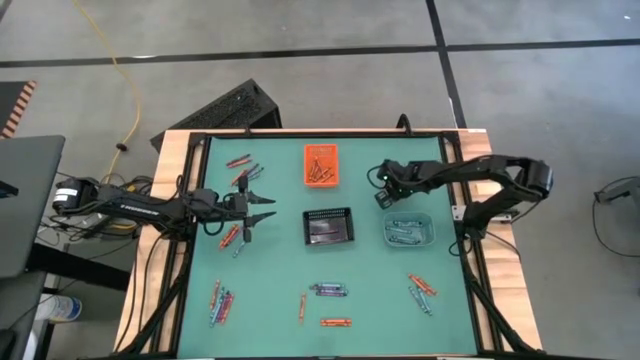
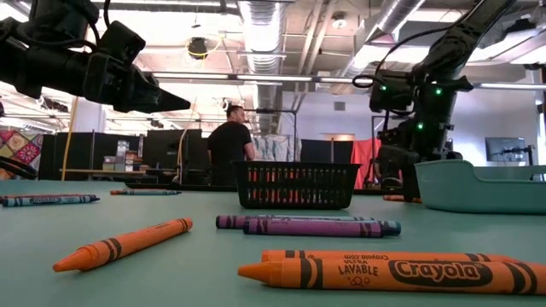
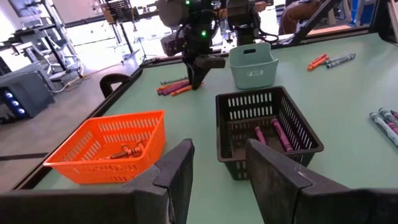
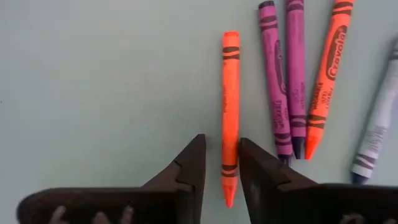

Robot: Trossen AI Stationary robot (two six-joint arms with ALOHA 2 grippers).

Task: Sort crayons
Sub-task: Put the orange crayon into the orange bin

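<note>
- closing right gripper (image 4: 221, 163) fingers, slightly apart, around lone orange crayon (image 4: 230, 99); not yet clamped.
- keeping clear of the purple crayons (image 4: 283, 74) beside.
- hovering left gripper (image 3: 217, 171), fingers apart, empty.

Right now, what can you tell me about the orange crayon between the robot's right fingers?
The orange crayon is a thin stick in bright orange paper with dark bands near each end. It lies flat on the green table, with its pointed tip between the right gripper's two dark fingers, which straddle it. Two purple crayons lie beside it, apart.
</note>
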